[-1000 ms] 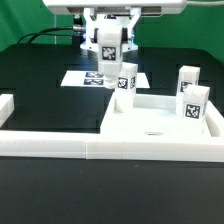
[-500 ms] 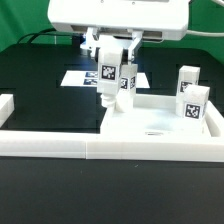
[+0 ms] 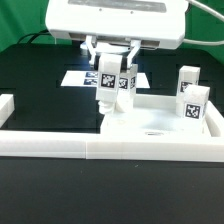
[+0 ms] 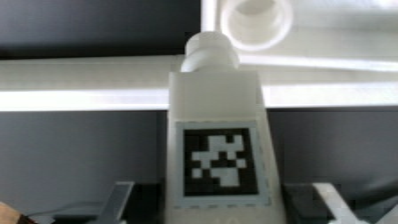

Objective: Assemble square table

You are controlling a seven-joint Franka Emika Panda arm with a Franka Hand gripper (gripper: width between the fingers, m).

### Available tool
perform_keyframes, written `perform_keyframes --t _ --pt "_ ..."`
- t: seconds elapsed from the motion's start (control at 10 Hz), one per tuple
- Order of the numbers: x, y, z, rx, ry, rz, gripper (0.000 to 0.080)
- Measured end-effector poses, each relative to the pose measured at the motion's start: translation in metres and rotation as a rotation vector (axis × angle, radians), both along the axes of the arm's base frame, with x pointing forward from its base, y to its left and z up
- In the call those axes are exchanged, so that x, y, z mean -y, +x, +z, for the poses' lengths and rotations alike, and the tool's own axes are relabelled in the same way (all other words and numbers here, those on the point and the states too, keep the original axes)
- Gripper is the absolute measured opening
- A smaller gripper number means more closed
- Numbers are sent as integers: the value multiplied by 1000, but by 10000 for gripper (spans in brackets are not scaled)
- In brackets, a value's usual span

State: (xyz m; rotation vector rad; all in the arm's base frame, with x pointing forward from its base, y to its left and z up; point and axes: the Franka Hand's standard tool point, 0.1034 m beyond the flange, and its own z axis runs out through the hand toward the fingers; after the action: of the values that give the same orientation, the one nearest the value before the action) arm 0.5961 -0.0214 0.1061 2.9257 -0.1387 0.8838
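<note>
the gripper is clamped on a leg block, a white post with a black-and-white tag on its face, gripped near its upper end. the leg hangs tilted, its lower end just above the near corner of the square slab on the exterior view's left, close to the slab's surface; whether it touches cannot be told. in the wrist view the same leg block runs away from the camera, the fingers pressing on its sides by the tag, and its narrow tip points toward a round socket in the slab.

just behind the held leg, toward the exterior view's right, stands a second leg block, upright and tagged, very near the gripper. two more leg blocks stand close together at the slab's far side on the exterior view's right, well apart from the gripper.

the slab lies flat against the long white border wall, which runs across the front of the black table. the marker board lies flat on the table behind the arm.
</note>
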Motion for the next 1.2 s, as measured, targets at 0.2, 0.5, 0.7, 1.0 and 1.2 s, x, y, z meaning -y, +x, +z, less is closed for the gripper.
perform_keyframes --t 0.2,0.5,0.7,1.0,1.2 --pt "-5 0 0 -9 5 6 291" --pt "-5 -1 -1 -11 5 6 291" --pt "8 -2 15 -36 28 13 291" --pt "43 -11 49 -58 92 41 291" --pt "37 -7 49 20 146 3 291"
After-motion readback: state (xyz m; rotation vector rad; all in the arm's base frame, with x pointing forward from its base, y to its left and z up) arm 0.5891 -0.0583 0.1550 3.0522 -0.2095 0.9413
